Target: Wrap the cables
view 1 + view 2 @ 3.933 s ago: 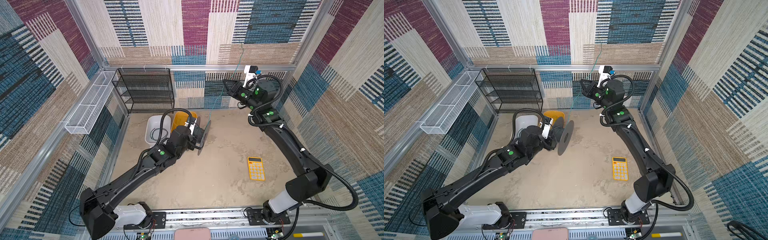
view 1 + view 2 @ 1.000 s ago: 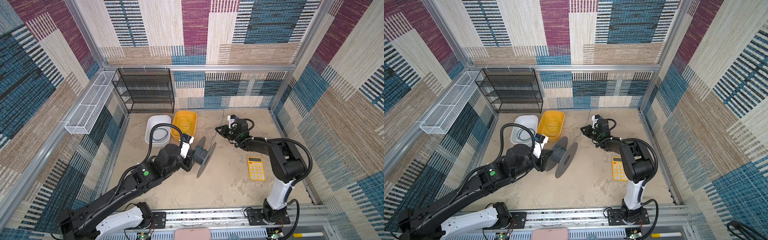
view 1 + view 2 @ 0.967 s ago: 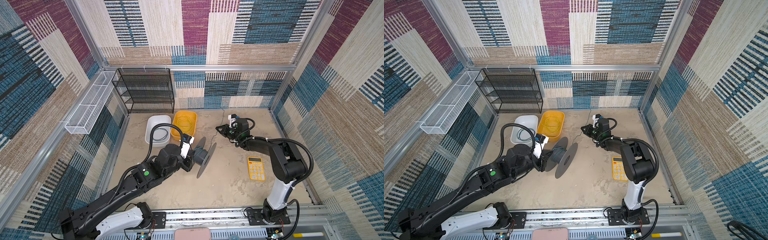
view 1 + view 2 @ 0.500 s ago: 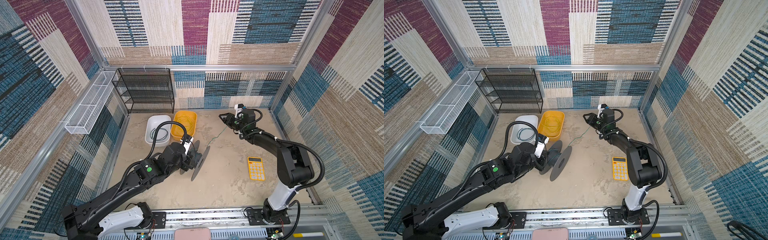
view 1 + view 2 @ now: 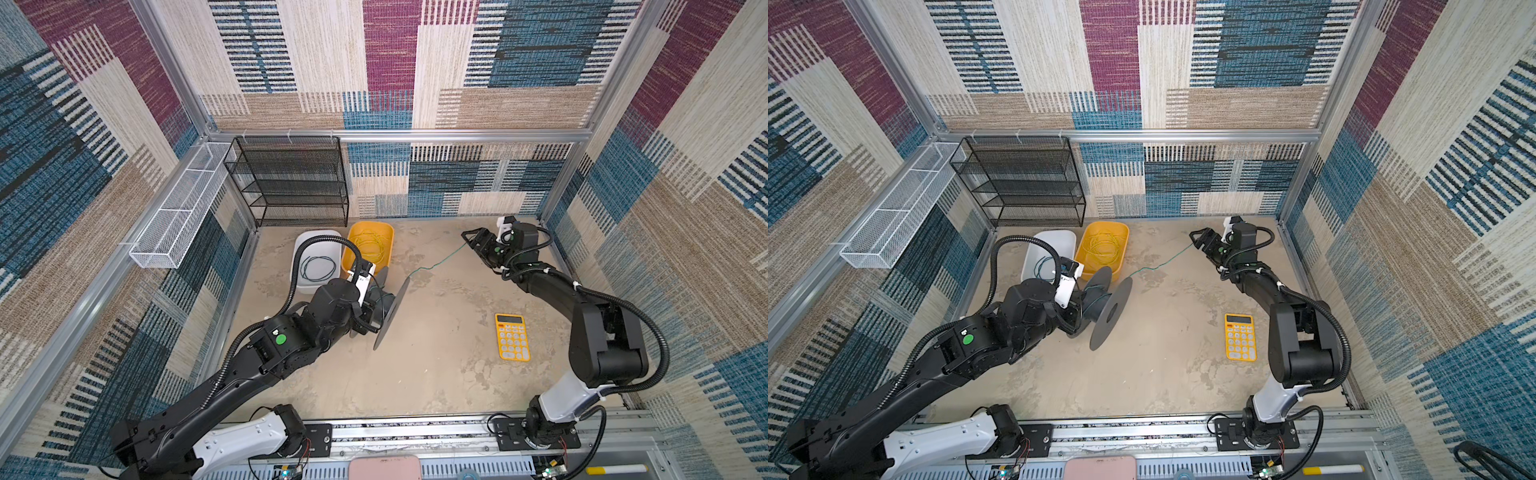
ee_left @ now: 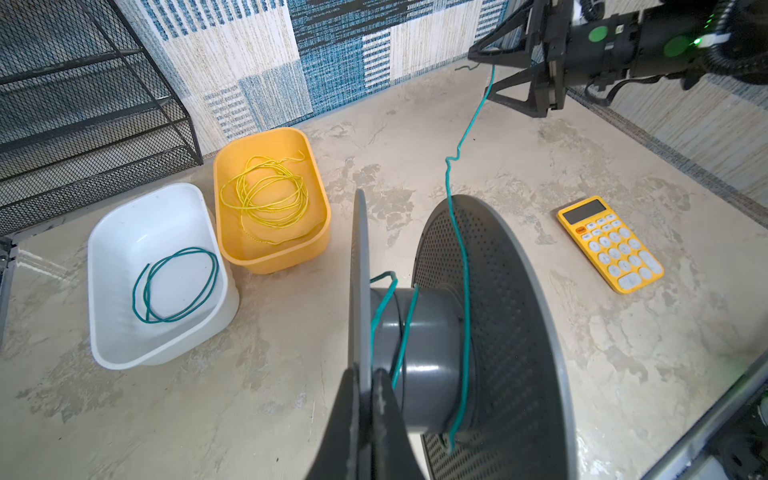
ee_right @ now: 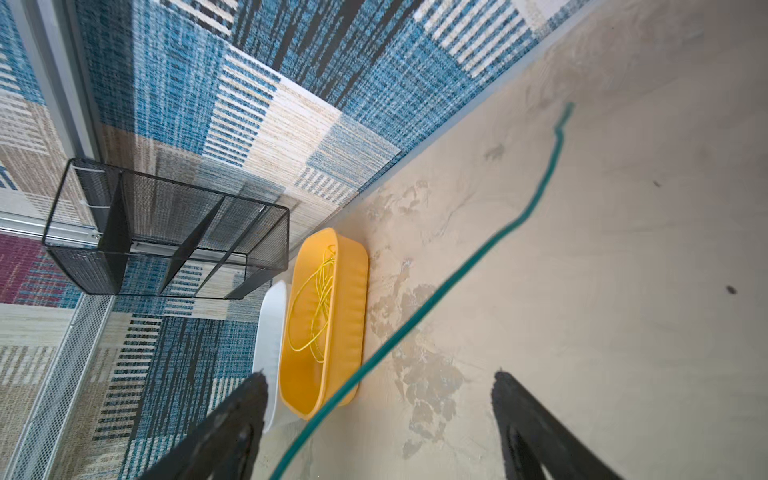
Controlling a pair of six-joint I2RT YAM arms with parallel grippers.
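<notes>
I find the left gripper [image 6: 365,390] clamped on the grey plastic spool [image 5: 1111,316], near mid-frame, with few turns of thin teal cable [image 5: 440,260] wound. The right gripper [image 5: 471,244], upper right, gapes empty around its tail; the thin yellow cable [image 6: 266,199] waits.

I'm seeing a beige tabletop [image 5: 436,374] carrying a white tub [image 5: 318,245] just beside a yellow tub [image 5: 388,239], a black wire rack [image 5: 291,183] behind them, and a yellow calculator [image 5: 512,336] well apart
</notes>
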